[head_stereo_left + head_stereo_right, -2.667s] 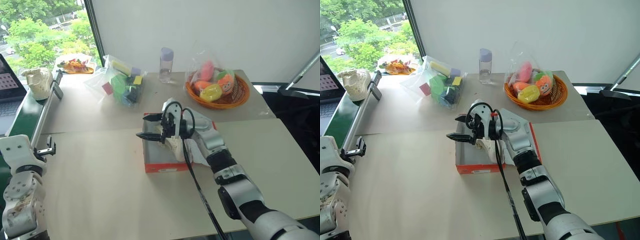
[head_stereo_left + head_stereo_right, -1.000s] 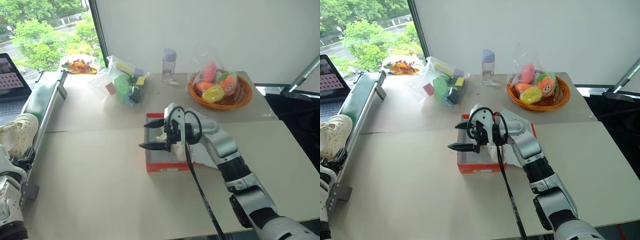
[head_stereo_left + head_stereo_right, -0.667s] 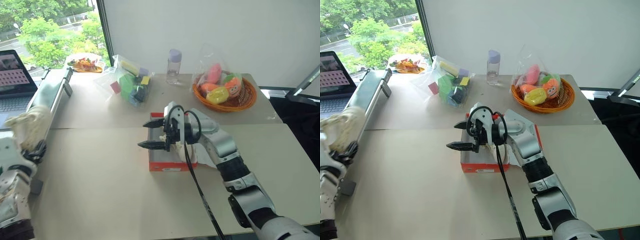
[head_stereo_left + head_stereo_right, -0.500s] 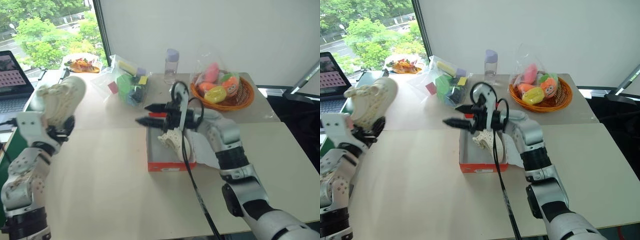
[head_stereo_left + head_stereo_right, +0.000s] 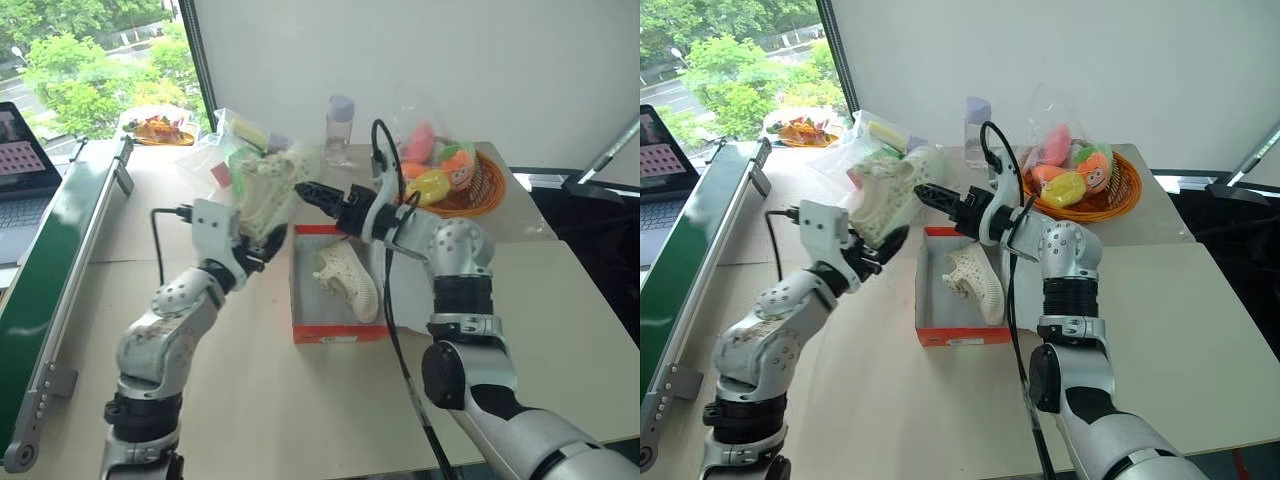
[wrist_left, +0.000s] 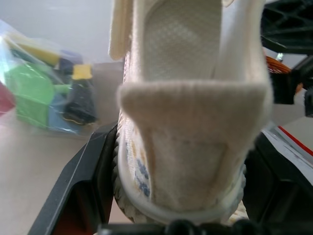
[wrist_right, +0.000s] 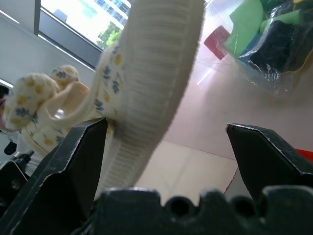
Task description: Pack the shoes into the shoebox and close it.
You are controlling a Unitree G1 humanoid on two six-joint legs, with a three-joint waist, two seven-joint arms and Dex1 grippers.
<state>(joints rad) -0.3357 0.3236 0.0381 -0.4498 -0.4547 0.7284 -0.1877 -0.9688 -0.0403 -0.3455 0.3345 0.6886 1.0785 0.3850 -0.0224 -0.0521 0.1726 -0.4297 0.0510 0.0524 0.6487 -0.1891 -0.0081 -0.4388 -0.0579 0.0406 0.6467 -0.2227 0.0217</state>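
Note:
The red-orange shoebox point(image 5: 335, 330) lies open mid-table, white inside, with one cream knit shoe point(image 5: 348, 280) lying in it. My left gripper point(image 5: 258, 243) is shut on the second shoe point(image 5: 270, 190), held raised just left of the box's far end, toe up. In the left wrist view the black fingers point(image 6: 83, 181) clamp the shoe's heel point(image 6: 190, 112). My right gripper point(image 5: 310, 192) hovers over the box's far end, open and pointing left at the held shoe. Its fingers point(image 7: 73, 161) stand wide, with the shoe's ribbed sole point(image 7: 151, 88) just ahead of them.
At the back of the table stand an orange basket point(image 5: 470, 190) of plush toys, a clear bottle point(image 5: 337, 130) and a bag of coloured blocks point(image 5: 245, 165). A green rail point(image 5: 50, 250) runs along the left edge, with a laptop point(image 5: 20, 150) beyond it.
My left arm has swung right and up, carrying the shoe from the table's left edge to beside the box. My right gripper rose, rolled over and now points at the shoe.

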